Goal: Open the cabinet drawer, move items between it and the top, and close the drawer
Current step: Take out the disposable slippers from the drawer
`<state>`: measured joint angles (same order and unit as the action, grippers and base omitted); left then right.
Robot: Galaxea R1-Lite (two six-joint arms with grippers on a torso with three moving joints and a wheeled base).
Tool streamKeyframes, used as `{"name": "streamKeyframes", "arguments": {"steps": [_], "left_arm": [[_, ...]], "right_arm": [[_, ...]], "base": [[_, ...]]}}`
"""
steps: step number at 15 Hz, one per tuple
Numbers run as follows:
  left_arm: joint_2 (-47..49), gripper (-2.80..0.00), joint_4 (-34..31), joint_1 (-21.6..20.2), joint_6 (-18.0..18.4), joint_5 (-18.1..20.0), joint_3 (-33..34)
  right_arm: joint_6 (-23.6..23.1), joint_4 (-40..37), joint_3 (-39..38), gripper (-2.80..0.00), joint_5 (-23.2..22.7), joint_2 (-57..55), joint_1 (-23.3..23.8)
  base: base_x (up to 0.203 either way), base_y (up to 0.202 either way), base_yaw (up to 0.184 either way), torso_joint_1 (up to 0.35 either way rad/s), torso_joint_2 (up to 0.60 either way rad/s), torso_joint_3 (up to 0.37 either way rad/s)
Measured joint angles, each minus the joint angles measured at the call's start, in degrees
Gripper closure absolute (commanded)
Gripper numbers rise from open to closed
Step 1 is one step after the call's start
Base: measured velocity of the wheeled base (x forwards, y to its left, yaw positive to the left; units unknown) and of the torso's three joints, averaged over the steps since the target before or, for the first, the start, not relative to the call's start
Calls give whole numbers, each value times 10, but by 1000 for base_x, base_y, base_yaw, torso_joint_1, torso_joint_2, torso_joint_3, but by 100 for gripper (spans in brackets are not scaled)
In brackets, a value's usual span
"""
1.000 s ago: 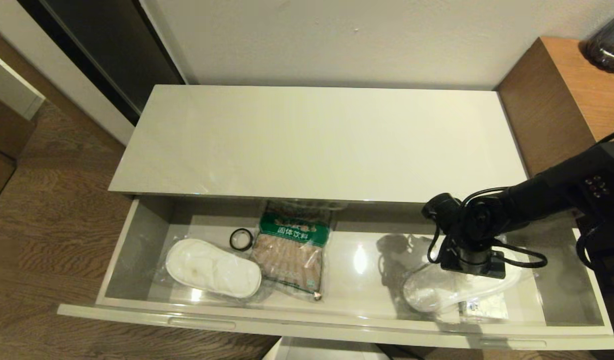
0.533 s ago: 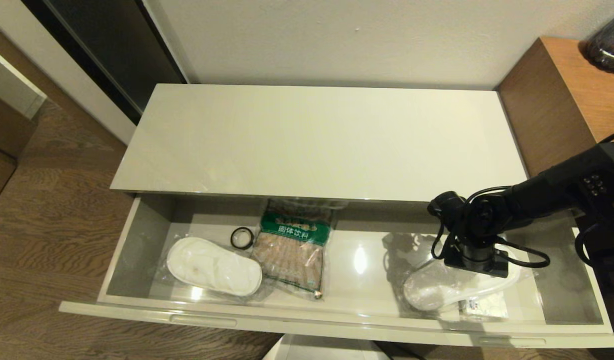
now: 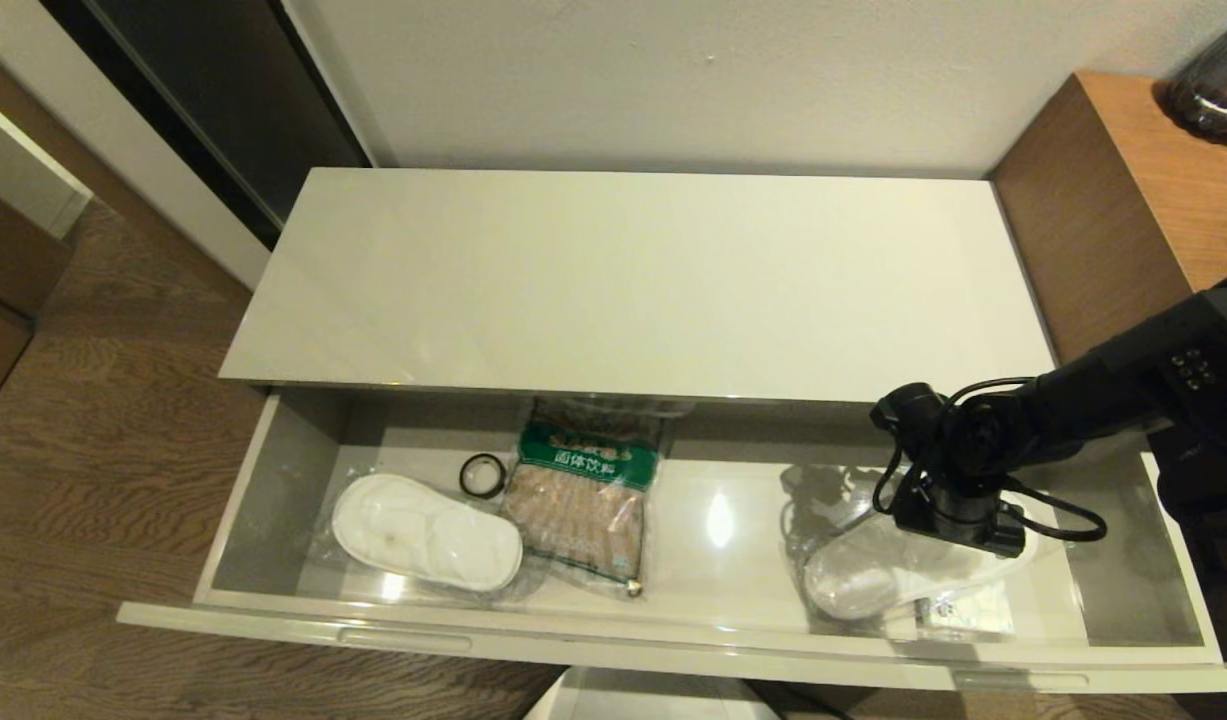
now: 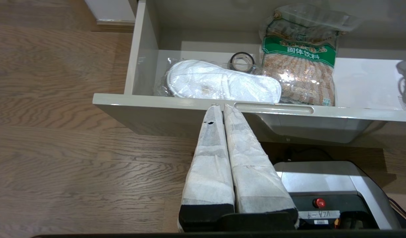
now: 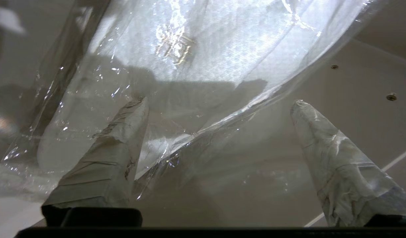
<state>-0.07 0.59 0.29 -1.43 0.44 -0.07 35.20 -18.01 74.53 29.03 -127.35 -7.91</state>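
Right gripper (image 3: 958, 535) has shifted toward the right end of the open drawer (image 3: 613, 640) and slightly deeper over the last second (wrist joint visibly further right in the head view). The bagged slipper pair (image 3: 903, 580) under it has stayed where it was.

The drawer (image 3: 263, 480) stands pulled out below the cabinet top (image 3: 633, 280), which carries nothing. On the drawer floor, toward the left, lies a bagged slipper pair (image 3: 426, 533), with a small black tape roll (image 3: 482, 476) just behind it and a brown bag with a green label (image 3: 583, 495) beside both. Toward the right lies a second bagged slipper pair (image 3: 873, 580), a flat white packet (image 3: 973, 610) next to it
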Motion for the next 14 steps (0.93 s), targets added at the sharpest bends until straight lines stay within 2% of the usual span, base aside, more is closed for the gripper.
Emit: {"name": "streamKeyframes", "arguments": {"steps": [4, 7, 14], "left_arm": [[0, 0, 0, 0, 0, 0, 0], [0, 0, 0, 0, 0, 0, 0], [0, 0, 0, 0, 0, 0, 0]], "right_arm": [[-8, 39, -3, -280, -47, 9, 1], [-13, 69, -6, -280, -47, 12, 0], [-4, 154, -164, -280, -29, 57, -36]], "base": [[0, 0, 0, 0, 0, 0], [0, 0, 0, 0, 0, 0], [0, 0, 0, 0, 0, 0]]}}
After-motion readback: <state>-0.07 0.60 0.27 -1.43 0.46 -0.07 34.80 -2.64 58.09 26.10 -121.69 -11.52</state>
